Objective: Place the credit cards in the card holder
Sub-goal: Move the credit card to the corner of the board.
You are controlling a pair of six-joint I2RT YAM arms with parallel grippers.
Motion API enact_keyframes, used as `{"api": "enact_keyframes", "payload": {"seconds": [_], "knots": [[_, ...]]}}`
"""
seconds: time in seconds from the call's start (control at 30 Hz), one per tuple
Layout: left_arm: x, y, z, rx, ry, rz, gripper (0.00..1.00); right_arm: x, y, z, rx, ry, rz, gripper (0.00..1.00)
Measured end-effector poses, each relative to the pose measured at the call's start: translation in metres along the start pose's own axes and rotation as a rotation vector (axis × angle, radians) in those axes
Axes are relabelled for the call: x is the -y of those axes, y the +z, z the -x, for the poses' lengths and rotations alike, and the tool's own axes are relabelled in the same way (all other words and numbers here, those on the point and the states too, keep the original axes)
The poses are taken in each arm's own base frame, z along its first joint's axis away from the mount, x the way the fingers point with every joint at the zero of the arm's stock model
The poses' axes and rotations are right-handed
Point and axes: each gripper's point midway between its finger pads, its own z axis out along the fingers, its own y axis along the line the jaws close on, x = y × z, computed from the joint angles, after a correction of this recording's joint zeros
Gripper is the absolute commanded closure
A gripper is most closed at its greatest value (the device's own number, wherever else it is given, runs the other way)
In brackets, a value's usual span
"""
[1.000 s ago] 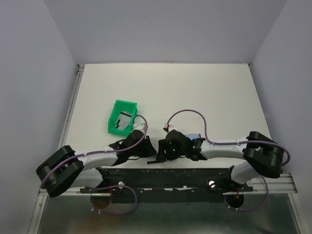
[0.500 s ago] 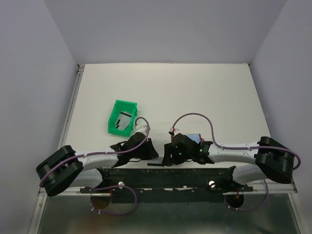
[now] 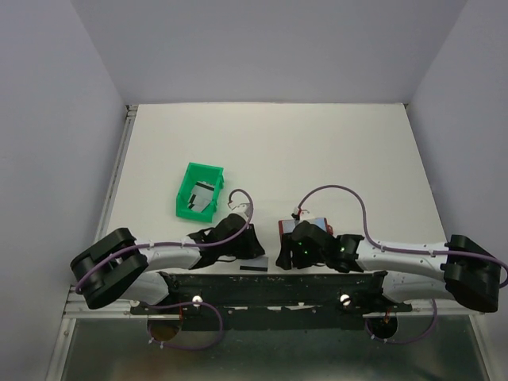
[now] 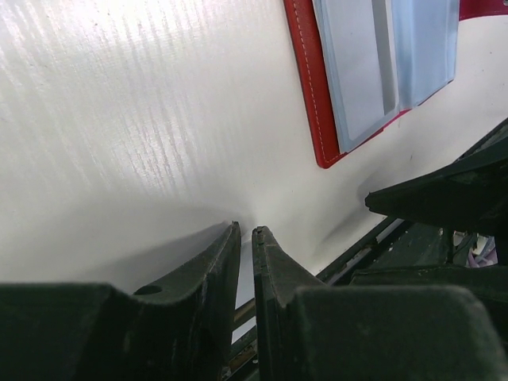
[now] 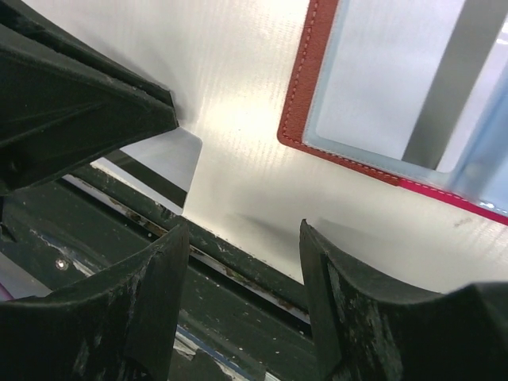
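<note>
The card holder (image 3: 308, 223) lies open on the table, red rim (image 4: 311, 111) round a light blue inside (image 5: 373, 79) where a pale panel with a grey stripe shows. One credit card (image 3: 254, 269), dark stripe showing, lies flat at the table's near edge (image 5: 159, 163). More credit cards (image 3: 203, 195) rest in the green tray. My left gripper (image 3: 255, 248) (image 4: 246, 230) hovers low just above that edge card, its jaws a narrow slit apart with nothing between them. My right gripper (image 3: 284, 258) (image 5: 242, 230) stands open and empty at the holder's near left corner.
The green tray (image 3: 189, 176) stands behind the left arm. A black metal rail (image 3: 317, 282) runs along the table's near edge, right under both grippers. The two grippers face each other a short way apart.
Both grippers have shifted right and toward the near edge. The right arm has swung outward, uncovering more of the card holder. The striped card has stayed in about the same place.
</note>
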Motion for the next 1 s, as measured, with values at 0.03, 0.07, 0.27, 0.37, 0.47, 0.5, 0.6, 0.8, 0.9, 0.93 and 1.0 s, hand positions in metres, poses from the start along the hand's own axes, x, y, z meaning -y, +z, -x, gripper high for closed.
{"api": "enact_keyframes", "payload": {"seconds": [0.03, 0.07, 0.27, 0.37, 0.47, 0.5, 0.6, 0.8, 0.9, 0.93, 1.0], "knots": [[0.001, 0.0, 0.0, 0.0, 0.002, -0.002, 0.71, 0.001, -0.001, 0.0, 0.004, 0.003, -0.003, 0.34], [0.002, 0.001, -0.001, -0.002, 0.004, -0.004, 0.71, 0.003, -0.001, 0.0, 0.007, 0.007, -0.007, 0.34], [0.006, 0.0, -0.008, -0.018, 0.021, -0.016, 0.71, 0.011, -0.002, -0.003, 0.007, 0.019, -0.033, 0.34], [0.009, 0.0, -0.012, -0.028, 0.031, -0.022, 0.71, 0.013, -0.002, -0.004, 0.009, 0.02, -0.042, 0.34], [0.011, -0.001, -0.015, -0.036, 0.038, -0.026, 0.71, 0.014, -0.002, -0.003, 0.013, 0.021, -0.046, 0.34], [0.011, -0.001, -0.016, -0.039, 0.04, -0.027, 0.71, 0.014, -0.002, -0.003, 0.013, 0.022, -0.048, 0.34], [0.011, -0.003, -0.02, -0.047, 0.045, -0.027, 0.71, 0.014, -0.002, -0.003, 0.014, 0.022, -0.049, 0.34], [0.012, -0.006, -0.025, -0.062, 0.047, -0.023, 0.71, 0.015, -0.002, -0.003, 0.013, 0.022, -0.054, 0.34], [0.011, -0.009, -0.028, -0.07, 0.048, -0.021, 0.71, 0.016, -0.002, -0.004, 0.012, 0.022, -0.055, 0.34], [0.011, -0.01, -0.029, -0.073, 0.048, -0.02, 0.71, 0.016, -0.002, -0.004, 0.011, 0.021, -0.056, 0.34], [0.01, -0.012, -0.031, -0.077, 0.047, -0.019, 0.71, 0.017, -0.002, -0.004, 0.01, 0.021, -0.058, 0.34]]}}
